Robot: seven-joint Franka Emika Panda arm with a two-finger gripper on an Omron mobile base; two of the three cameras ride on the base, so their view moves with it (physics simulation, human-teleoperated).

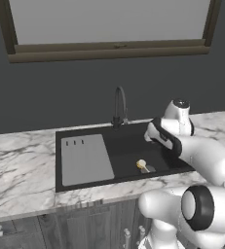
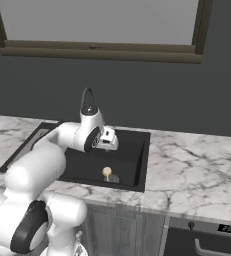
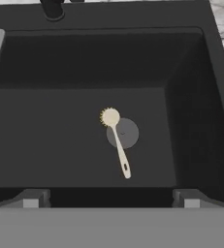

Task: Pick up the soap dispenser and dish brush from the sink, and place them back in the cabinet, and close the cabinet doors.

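The tool (image 3: pixel 111 203), with its fingers (image 3: pixel 32 201) spread wide and nothing between them, hangs above the open basin of the sink (image 3: pixel 191 97) and looks down into it. In the right base view the tool (image 2: pixel 108 145) sits over the far half of the basin, at the end of the white arm; in the left base view it (image 1: pixel 152 135) is over the basin's right part, though the fingertips themselves are hard to make out there.

Below and just ahead of the tool, the dish brush (image 3: pixel 117 140) lies flat on the black basin floor, its round pale yellow head (image 3: pixel 109 116) pointing toward the faucet side and its light handle crossing the grey drain disc (image 3: pixel 125 133). The same dish brush (image 1: pixel 142 166) appears near the front wall of the basin in the left base view, and likewise in the right base view (image 2: pixel 107 173).

A grey drainboard insert (image 1: pixel 84 159) fills the left part of the sink. The dark curved faucet (image 1: pixel 119 104) rises from the rear rim. White marbled counter (image 2: pixel 192 160) surrounds the sink, and a wood-framed window (image 1: pixel 109 48) is set in the dark wall above.
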